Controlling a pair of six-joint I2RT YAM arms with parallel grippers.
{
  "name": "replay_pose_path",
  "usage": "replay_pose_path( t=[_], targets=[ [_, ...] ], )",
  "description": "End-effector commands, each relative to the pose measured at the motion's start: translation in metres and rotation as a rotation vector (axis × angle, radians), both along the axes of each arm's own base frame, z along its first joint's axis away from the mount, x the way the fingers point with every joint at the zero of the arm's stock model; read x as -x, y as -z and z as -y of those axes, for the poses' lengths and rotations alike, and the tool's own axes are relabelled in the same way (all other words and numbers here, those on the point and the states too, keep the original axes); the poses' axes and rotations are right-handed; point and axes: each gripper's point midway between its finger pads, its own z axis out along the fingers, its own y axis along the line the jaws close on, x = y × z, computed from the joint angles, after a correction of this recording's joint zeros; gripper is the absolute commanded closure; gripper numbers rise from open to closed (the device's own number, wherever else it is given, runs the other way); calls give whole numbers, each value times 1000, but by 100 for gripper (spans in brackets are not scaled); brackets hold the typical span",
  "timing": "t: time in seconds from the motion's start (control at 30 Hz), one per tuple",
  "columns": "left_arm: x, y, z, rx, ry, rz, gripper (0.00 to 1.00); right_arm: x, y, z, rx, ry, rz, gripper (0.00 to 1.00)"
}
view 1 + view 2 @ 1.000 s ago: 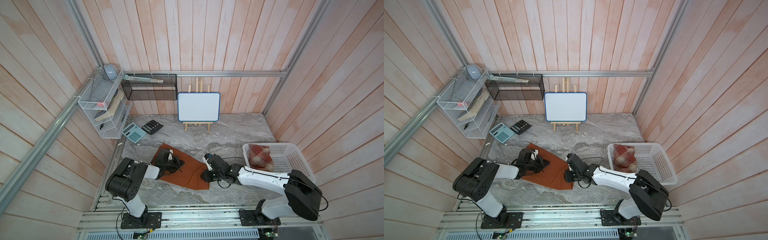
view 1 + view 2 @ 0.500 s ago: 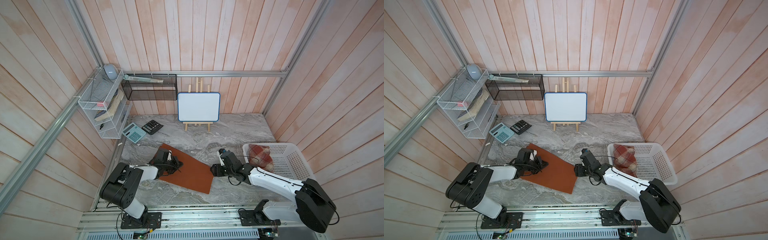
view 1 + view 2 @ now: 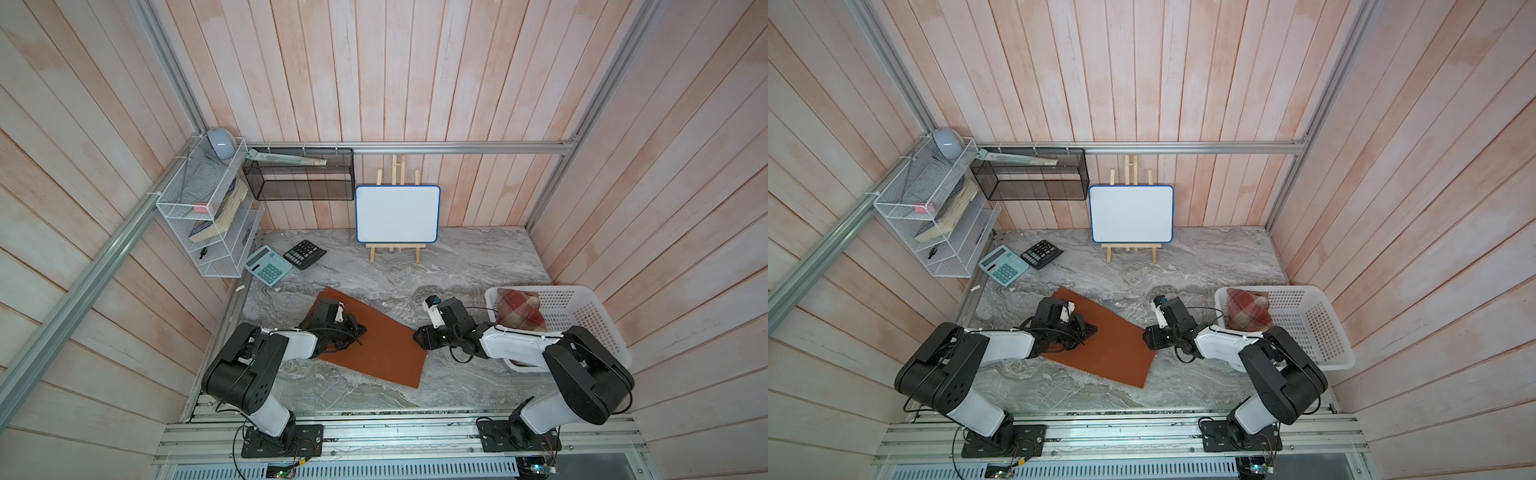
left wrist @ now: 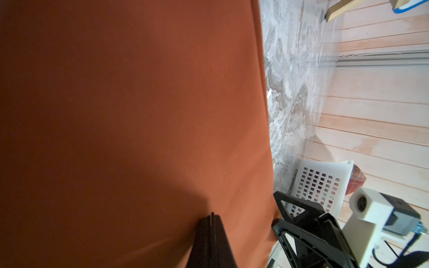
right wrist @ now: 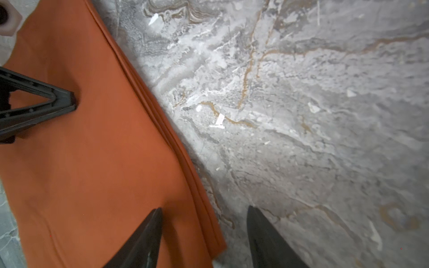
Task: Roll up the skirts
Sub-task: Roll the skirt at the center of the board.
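One of the two skirts looks finished: the woolly red-cream-tan plaid skirt (image 3: pixel 519 311) sits as a compact bundle in the white lattice plastic basket (image 3: pixel 582 320), behind the right hand (image 5: pixel 204 208) and beside its arm. The plain rust-orange skirt (image 3: pixel 374 345) is not rolled at all. It lies flat and smooth on the grey marble surface (image 3: pixel 457 270), stretching from under the left hand (image 4: pixel 211 214) across to the right hand. The left hand has its fingers together, the tip resting on the cloth with no fold visibly pinched. The right hand has its fingers apart, straddling the skirt's layered edge near a corner, one finger above cloth and the other above bare marble, gripping nothing. So roughly half the job seems done. Rolling the orange skirt, likely starting from this edge, remains.
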Motion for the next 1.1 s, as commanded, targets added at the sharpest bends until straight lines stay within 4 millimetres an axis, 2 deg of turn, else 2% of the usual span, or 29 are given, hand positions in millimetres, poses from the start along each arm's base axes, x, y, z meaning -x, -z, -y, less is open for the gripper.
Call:
replay_pose_path(
  t=[0.0,0.1,0.17,0.2,0.3,0.4,0.53,0.67,0.77,0.87,0.93,1.0,1.07],
  targets=[
    [3,4,2,0,19,-5,99,26,27,5,24,-49,-121,54],
    [3,5,2,-1,21,-5,99,39,35,12,27,-37,-160,68],
    [3,6,3,0,23,-8,99,43,31,13,12,-10,-188,81],
    [4,7,3,-2,27,-8,99,43,24,9,-2,-9,-189,87],
    [4,8,3,-2,37,-10,99,44,5,2,-30,-11,-169,93],
    [2,3,2,-24,52,11,99,54,-3,3,-67,10,-196,98],
    [-4,-8,1,-52,68,52,99,82,-7,4,-86,30,-229,97],
    [-7,-14,9,-25,92,62,99,106,-10,0,-133,35,-275,95],
    [-6,-16,16,0,103,63,99,105,-8,8,-126,86,-264,95],
    [-1,-28,24,25,121,74,99,102,-3,12,-98,115,-267,94],
    [9,-37,29,38,139,80,99,103,0,13,-80,121,-281,78],
    [25,-45,38,49,178,85,99,105,2,15,-73,126,-291,75],
    [43,-46,47,49,222,80,99,108,4,17,-77,125,-297,66]
  ],
)
